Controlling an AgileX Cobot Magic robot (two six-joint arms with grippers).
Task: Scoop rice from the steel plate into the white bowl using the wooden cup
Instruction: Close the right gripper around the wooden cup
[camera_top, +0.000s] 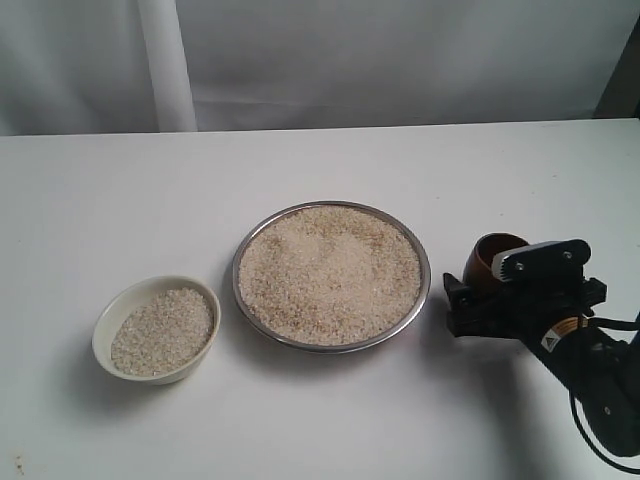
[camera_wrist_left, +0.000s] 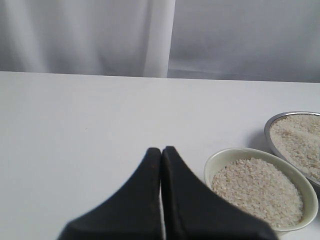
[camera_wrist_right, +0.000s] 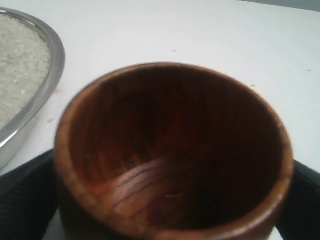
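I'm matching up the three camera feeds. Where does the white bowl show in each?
Exterior view: white bowl at lower left, left of the steel plate.
Left wrist view: white bowl beside the left claw, steel plate just past it.
Right wrist view: not in it; only the wooden cup and steel plate rim.
Shared landmark: the steel plate.

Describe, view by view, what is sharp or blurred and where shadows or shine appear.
Exterior view: soft, even light; faint shadows beside the bowl and plate. Left wrist view: the left gripper, jaws together, is blurred up close; the rice in the bowl looks sharper. Right wrist view: the cup fills the frame, slightly blurred, its inside dark; the plate's rim shows dull shine.
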